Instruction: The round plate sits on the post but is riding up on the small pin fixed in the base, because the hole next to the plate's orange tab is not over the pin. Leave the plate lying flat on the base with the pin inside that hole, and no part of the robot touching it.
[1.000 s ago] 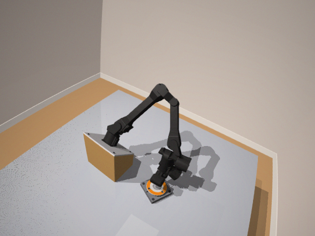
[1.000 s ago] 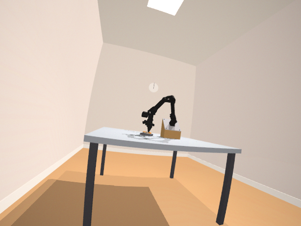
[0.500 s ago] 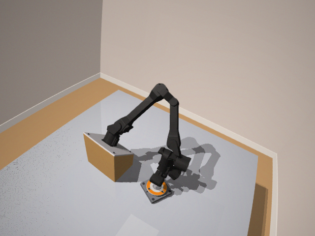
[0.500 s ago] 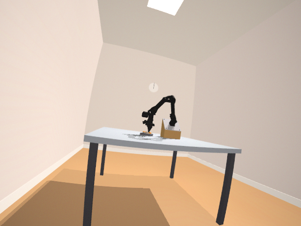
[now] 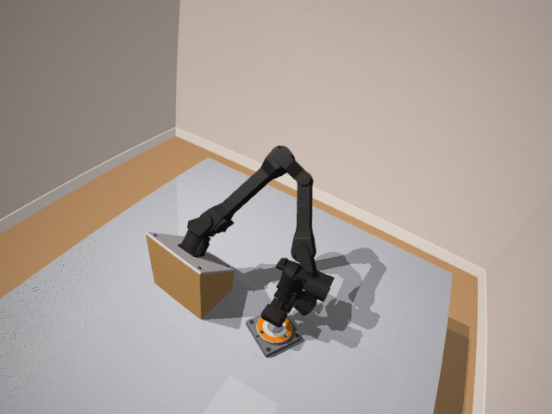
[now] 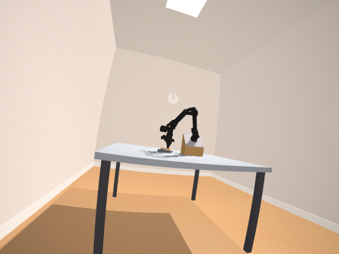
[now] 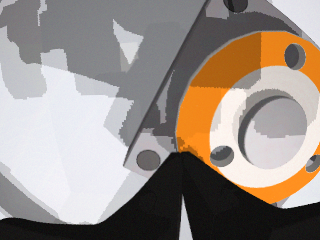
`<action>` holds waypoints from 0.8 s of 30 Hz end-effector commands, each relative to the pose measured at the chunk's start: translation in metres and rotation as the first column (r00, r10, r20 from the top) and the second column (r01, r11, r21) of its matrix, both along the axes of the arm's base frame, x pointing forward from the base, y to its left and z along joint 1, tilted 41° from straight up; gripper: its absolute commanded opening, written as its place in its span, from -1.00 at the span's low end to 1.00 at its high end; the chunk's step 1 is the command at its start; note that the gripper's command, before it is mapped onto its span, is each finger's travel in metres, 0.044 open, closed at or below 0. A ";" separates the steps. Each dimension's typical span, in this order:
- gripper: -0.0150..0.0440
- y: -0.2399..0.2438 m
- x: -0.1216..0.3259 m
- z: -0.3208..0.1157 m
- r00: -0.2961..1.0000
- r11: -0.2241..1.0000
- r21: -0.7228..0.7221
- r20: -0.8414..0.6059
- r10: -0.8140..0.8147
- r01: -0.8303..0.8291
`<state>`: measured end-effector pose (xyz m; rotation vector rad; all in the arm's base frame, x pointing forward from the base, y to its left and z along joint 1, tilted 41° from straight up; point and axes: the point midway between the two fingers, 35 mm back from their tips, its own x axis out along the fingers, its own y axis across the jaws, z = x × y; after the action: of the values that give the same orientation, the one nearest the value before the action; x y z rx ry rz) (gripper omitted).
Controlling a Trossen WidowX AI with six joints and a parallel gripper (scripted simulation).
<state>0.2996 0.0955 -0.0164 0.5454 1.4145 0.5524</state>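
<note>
Orange and white, the plate (image 7: 256, 116) lay on the grey base (image 7: 200, 60) on the table (image 5: 111, 311), ringing the post (image 7: 276, 127). Black fingers were clenched together with nothing between them, their tips at the plate's near rim beside one of its holes (image 7: 222, 156); whether they touched the rim could not be told. Seen from the top view, the arm (image 5: 303, 214) bent down over the plate from its wooden block (image 5: 187, 276).

Top looks down from high, exterior from low and afar, wrist close; all share the plate (image 7: 256, 116).
</note>
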 end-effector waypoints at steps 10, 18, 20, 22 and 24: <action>-0.49 0.000 -0.009 -0.004 1.000 1.000 0.002 -0.020 0.003 -0.003; -0.49 0.000 -0.011 -0.004 1.000 1.000 0.002 -0.020 0.003 -0.003; -0.49 -0.001 -0.011 -0.004 1.000 1.000 0.002 -0.020 0.003 -0.003; -0.49 -0.001 -0.012 -0.004 1.000 1.000 0.002 -0.020 0.003 -0.003; -0.49 -0.001 -0.012 -0.005 1.000 1.000 0.002 -0.020 0.003 -0.003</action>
<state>0.2953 0.0946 -0.0175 0.5462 1.4142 0.5534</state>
